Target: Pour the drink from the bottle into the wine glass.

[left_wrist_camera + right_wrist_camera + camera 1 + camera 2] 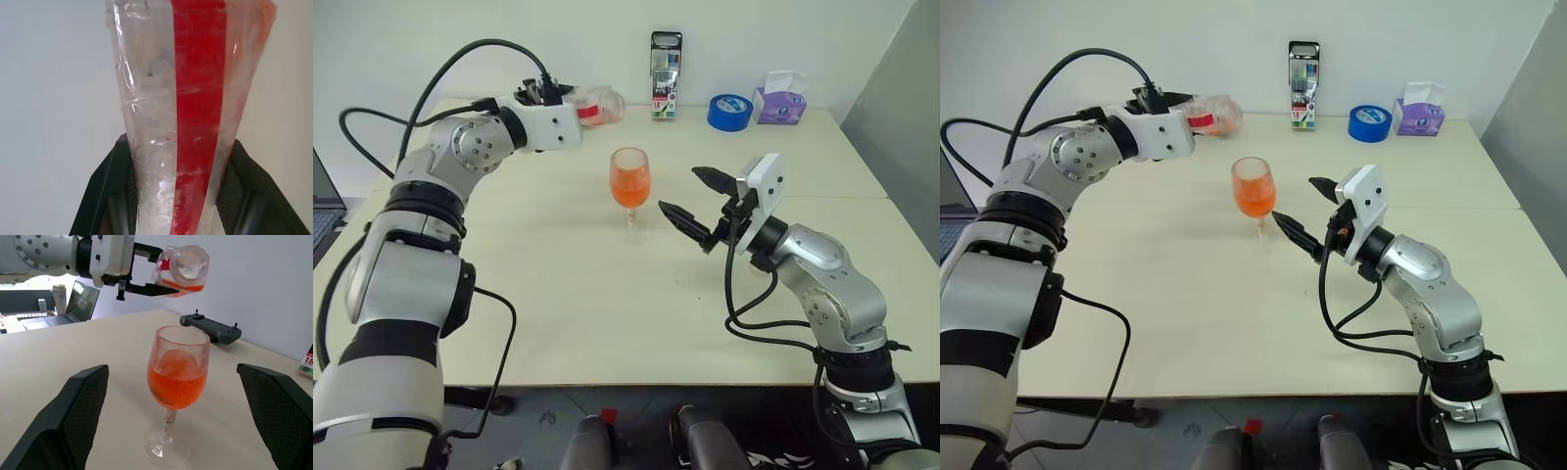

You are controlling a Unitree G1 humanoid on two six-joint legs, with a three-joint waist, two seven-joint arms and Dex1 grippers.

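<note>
A: Where is the bottle (181, 269)?

B: Up in the air, lying nearly on its side in the left gripper (154, 284), whose two black fingers are clamped on its body. It hangs above the table (558, 294), behind the glass (630, 181) and toward the robot's left. The red label strip runs along its wall.

A: Anything in it?

B: A thin pool of orange drink (182, 285) lies along its lower side. Otherwise it looks almost drained.

A: And the glass?

B: Upright on its foot near the table's middle. The bowl is roughly half full of the same orange liquid, and the inside wall above it looks wet.

A: The right gripper (691, 199)?

B: Fingers wide apart, holding nothing. It hovers just right of the glass at bowl height, pointing toward it without touching; the glass sits between the fingers in the right wrist view.

A: What else is on the table?

B: At the far edge by the wall, a marker pack (666, 62) standing up, a blue tape roll (729, 111) and a purple tissue box (778, 103). A dark handheld controller (210, 328) lies behind the glass. A laptop (83, 296) sits off to the robot's left.
</note>
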